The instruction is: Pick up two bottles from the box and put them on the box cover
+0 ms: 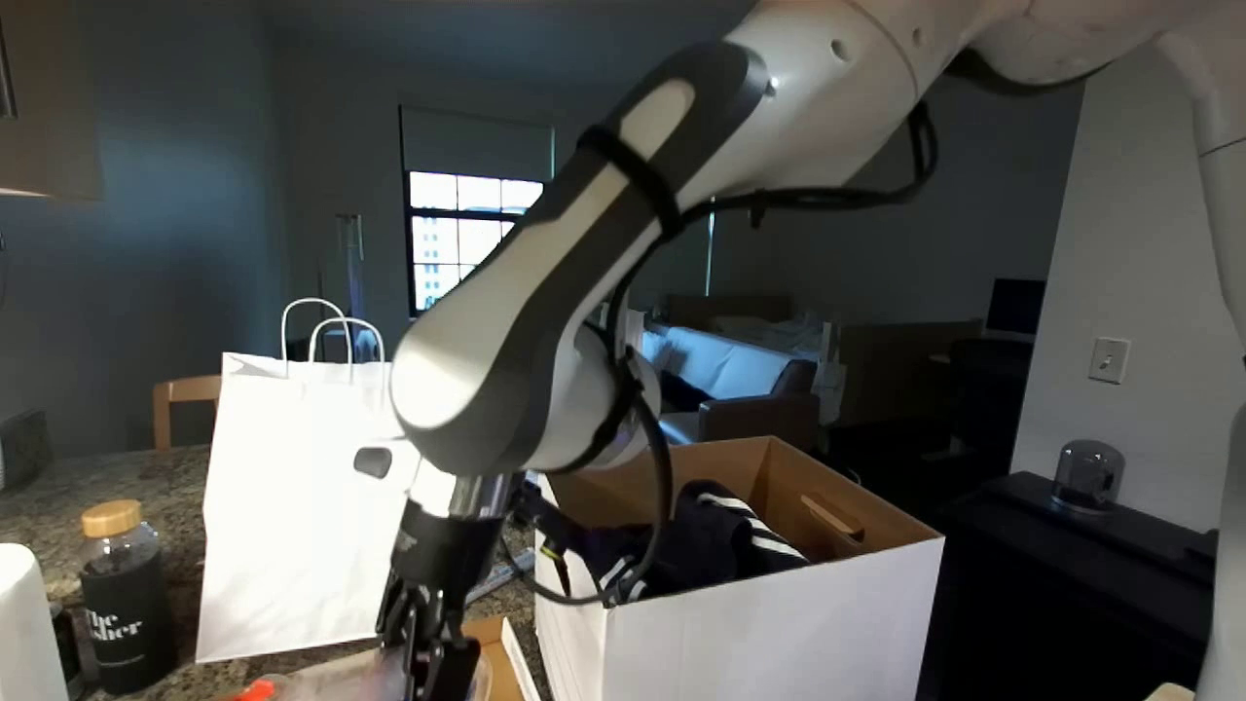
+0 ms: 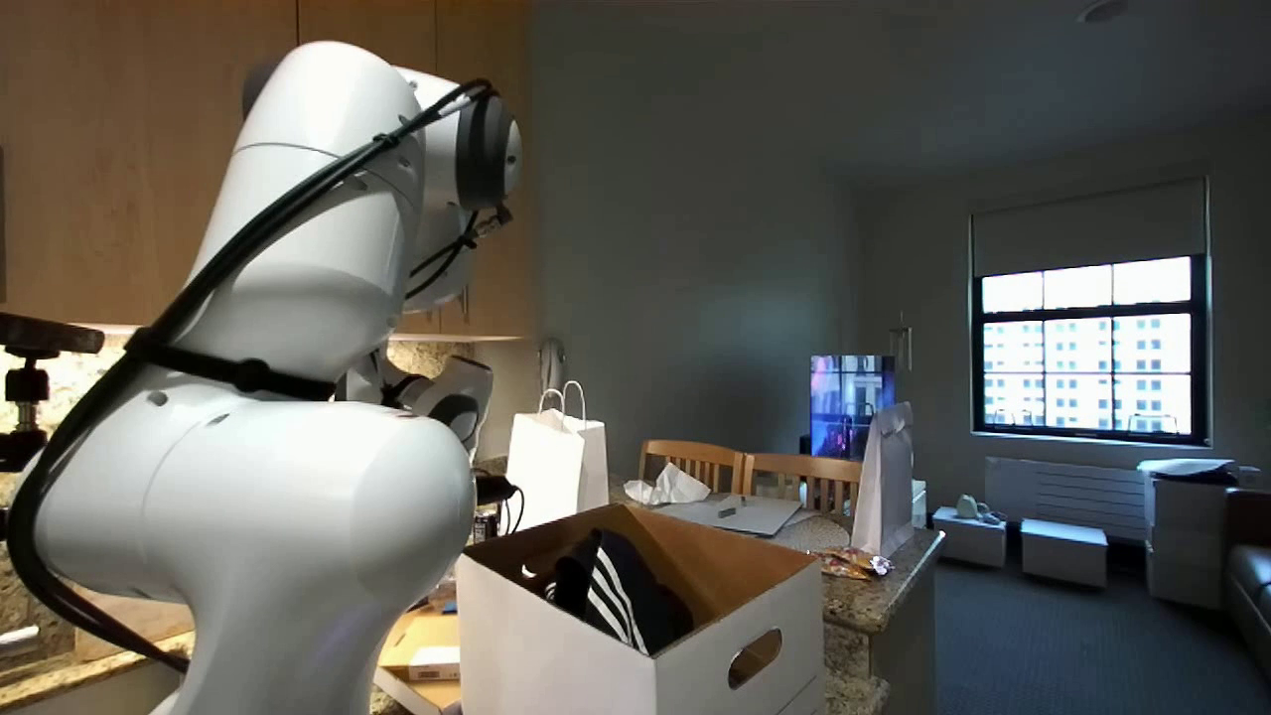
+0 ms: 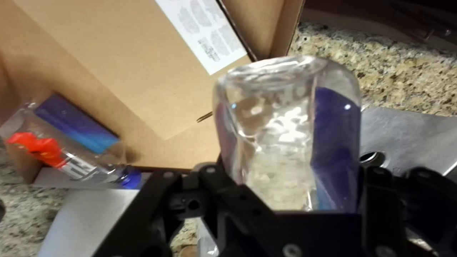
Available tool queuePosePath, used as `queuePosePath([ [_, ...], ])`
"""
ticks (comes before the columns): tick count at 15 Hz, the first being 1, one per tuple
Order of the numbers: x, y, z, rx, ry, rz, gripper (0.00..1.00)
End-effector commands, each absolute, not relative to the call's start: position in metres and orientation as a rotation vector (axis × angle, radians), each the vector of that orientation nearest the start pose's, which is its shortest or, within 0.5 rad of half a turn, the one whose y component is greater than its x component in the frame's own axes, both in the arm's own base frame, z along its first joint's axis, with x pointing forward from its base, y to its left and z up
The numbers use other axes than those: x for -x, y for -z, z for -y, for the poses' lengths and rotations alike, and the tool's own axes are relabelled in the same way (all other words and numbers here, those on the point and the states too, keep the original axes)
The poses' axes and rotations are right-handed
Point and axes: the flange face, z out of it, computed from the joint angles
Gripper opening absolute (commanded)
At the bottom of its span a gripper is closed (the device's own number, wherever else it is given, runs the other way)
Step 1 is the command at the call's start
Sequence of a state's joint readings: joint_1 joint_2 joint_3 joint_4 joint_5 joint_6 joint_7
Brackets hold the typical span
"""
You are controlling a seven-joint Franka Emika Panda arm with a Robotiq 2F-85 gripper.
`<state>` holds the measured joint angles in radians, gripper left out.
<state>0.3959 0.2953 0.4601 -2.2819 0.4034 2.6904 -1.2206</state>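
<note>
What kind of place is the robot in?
Probably somebody's home, with a kitchen opening onto a living area: you can see wooden cabinets, a speckled counter and a sofa.

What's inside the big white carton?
In both exterior views, white-striped dark fabric shows inside the white carton. The carton's floor and whatever may lie under the fabric can't be seen.

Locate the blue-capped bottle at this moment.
In the wrist view, the blue-capped bottle lies at left, by the lower left corner of the cardboard cover, left of the gripped bottle between the jaws.
</note>
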Motion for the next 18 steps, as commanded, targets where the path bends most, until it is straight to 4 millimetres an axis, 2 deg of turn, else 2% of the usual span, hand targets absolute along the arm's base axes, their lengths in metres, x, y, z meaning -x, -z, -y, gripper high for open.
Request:
queuePosePath([
  [1, -0.352, -0.2, -0.418, -2.151, -0.229, -2.681, 0.34],
  [4, -0.345, -0.172, -0.428, -2.031, -0.177, -2.743, 0.34],
  [6, -0.344, -0.157, -0.434, -1.993, -0.206, -2.737, 0.34],
  [11, -0.338, -0.145, -0.462, -1.944, -0.426, -2.669, 0.34],
  [15, -0.341, -0.14, -0.48, -1.818, -0.439, -2.616, 0.34],
  [16, -0.342, -0.14, -0.485, -1.797, -0.44, -2.598, 0.84],
  [18, -0.346, -0.143, -0.494, -1.767, -0.464, -2.555, 0.91],
])
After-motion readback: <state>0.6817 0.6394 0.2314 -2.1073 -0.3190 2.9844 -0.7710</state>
